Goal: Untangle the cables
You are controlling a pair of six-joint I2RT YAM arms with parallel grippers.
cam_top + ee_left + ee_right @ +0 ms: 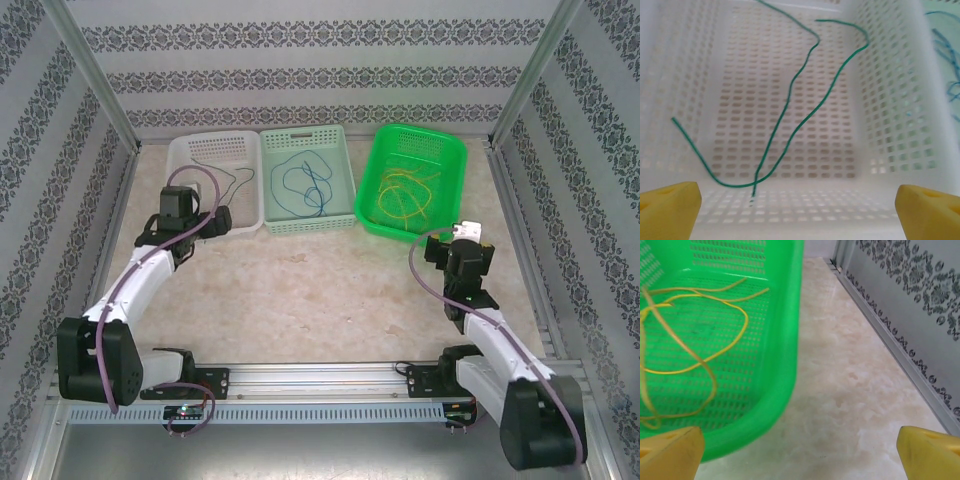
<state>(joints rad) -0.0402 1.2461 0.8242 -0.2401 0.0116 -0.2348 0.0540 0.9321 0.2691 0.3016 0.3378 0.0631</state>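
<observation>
The green cable (788,100) lies alone in the white basket (890,100). It is a loose double strand whose long axis runs from the basket's near wall away towards its far wall, with one tail curling off to the left. The blue cable (312,185) sits coiled in the pale mint basket (305,137) next door. The yellow cables (746,322) are looped together on the floor of the bright green basket (785,340) at the right end of the row. As far as I can judge, no colour crosses into another's basket, so the sorting looks close to finished (the yellow loops do overlap one another, and I can't tell whether that is one strand or several)

My left hand (800,215) hangs at the near edge of the white basket, fingers spread wide with nothing between them. The green strand starts just ahead of it and runs straight away along its line of sight. If I had to take it again, a short reach forward and down would do, closing across the strand rather than along it

My right hand (800,455) is also spread wide and empty. It is over the bare surface (320,290) off the green basket's near right corner, so the yellow loops lie forward and to its left, past the basket wall. The blue coil sits between the arms, nearer my left one
</observation>
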